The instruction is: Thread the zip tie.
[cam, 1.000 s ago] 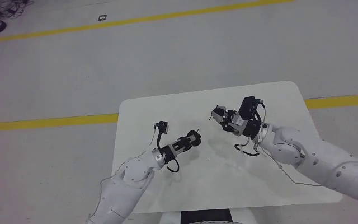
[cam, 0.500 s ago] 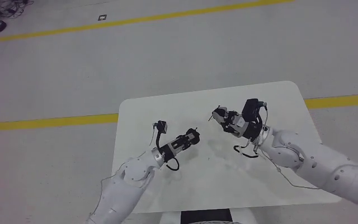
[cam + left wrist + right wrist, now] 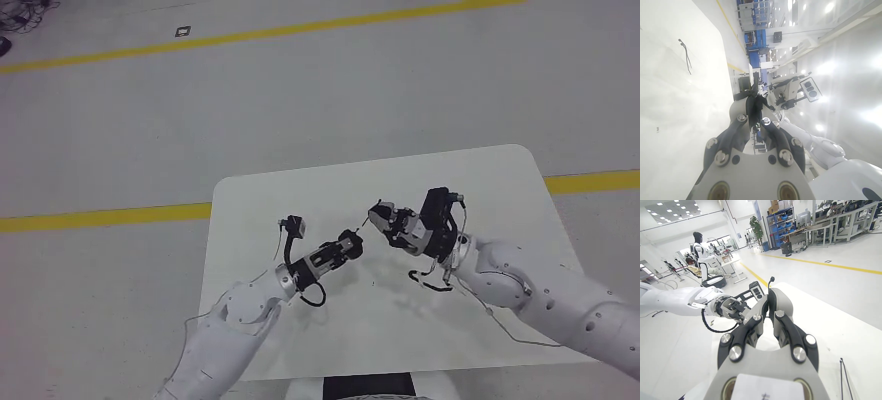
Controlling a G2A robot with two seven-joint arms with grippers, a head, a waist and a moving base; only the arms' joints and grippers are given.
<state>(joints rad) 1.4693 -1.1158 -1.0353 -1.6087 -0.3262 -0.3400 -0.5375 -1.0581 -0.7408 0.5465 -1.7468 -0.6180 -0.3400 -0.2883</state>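
Well, the right gripper (image 3: 769, 295) pinches the zip tie (image 3: 772, 278); the left gripper (image 3: 755, 100), jaws pressed together, is close by. Not threaded yet, I think.

Left pincer (image 3: 352, 241) and right pincer (image 3: 377, 214) nearly meet above table (image 3: 490, 185).

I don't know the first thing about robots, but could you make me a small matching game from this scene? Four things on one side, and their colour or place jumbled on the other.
Things:
1. held zip tie
2. spare zip ties
3. floor stripe
4. table

Colour or place:
A. yellow
B. white
C. lying flat on the table
D. pinched in the right gripper, head poking up

Pairs: 1-D, 2-C, 3-A, 4-B
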